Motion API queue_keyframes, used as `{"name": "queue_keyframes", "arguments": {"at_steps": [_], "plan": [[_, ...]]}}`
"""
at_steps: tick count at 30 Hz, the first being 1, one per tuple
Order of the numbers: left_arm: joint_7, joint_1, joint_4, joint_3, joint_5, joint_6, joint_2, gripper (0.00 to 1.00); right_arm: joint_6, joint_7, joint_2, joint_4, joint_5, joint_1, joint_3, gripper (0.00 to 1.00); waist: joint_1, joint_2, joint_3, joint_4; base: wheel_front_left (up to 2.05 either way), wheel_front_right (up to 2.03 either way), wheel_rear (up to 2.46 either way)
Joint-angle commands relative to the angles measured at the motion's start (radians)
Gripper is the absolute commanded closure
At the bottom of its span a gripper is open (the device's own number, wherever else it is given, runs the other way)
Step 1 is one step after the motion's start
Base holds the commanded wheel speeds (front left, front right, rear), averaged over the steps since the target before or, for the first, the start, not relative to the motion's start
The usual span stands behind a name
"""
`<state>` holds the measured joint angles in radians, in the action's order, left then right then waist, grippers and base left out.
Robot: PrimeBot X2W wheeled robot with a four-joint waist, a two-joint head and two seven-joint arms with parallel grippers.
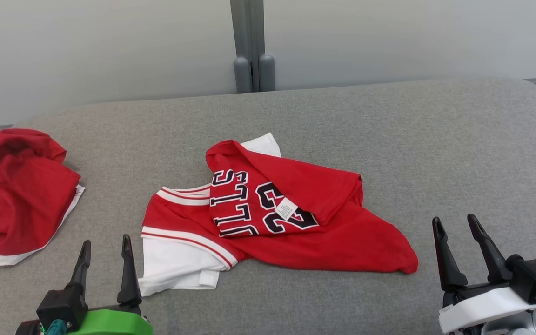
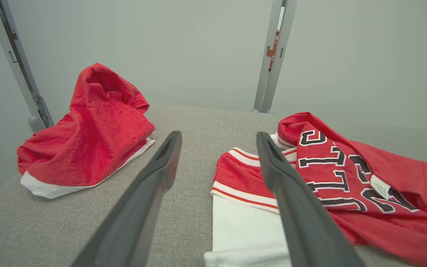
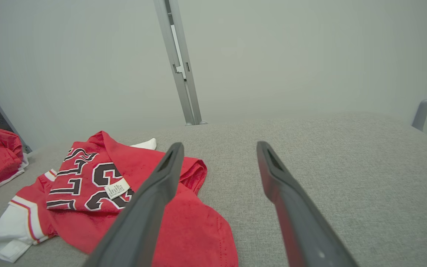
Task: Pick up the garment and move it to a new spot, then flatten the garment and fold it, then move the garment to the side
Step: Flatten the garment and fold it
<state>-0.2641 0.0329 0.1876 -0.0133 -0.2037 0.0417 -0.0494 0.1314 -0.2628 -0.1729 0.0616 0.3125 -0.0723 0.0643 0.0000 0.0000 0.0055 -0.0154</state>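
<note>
You had the red-and-white jersey (image 1: pixel 342 237) lying crumpled near the middle of the grey padded surface (image 1: pixel 412 130), its lettered part folded over with a small white label (image 1: pixel 286 208) showing. A second red garment (image 1: pixel 21 195) sat bunched well off to your robot's left. Your left gripper (image 1: pixel 106 241) was just beside the jersey's white end and your right gripper (image 1: pixel 454 218) near its red corner, both with jaws spread apart and clear of the cloth.

Two garments are counted on one padded surface (image 1: pixel 412 139): a jersey (image 1: pixel 342 232) at centre, a red bundle (image 1: pixel 21 195) at the left edge. Two grippers are counted: left gripper (image 1: pixel 106 240), right gripper (image 1: pixel 454 218).
</note>
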Motion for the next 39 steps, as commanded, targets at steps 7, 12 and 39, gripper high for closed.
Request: {"name": "queue_keyframes", "arguments": {"at_steps": [7,12,39], "plan": [[0.000,0.023,-0.004,-0.009,0.013,0.011,-0.002,0.00,-0.001,-0.003,0.021,-0.022,-0.020,-0.032,-0.009,0.00,0.0000,0.0000,-0.007,0.002,0.00,0.00,0.00],[0.000,0.022,-0.001,-0.008,0.013,0.011,-0.002,0.00,-0.001,-0.003,0.023,-0.025,-0.026,-0.040,-0.006,0.00,0.0000,0.0000,-0.007,0.004,0.00,0.00,0.00],[0.000,0.021,0.004,-0.007,0.025,0.013,-0.002,0.00,-0.001,-0.003,0.022,0.004,-0.036,-0.033,0.001,0.00,0.0000,0.0000,-0.005,0.004,0.00,0.00,0.00]]}}
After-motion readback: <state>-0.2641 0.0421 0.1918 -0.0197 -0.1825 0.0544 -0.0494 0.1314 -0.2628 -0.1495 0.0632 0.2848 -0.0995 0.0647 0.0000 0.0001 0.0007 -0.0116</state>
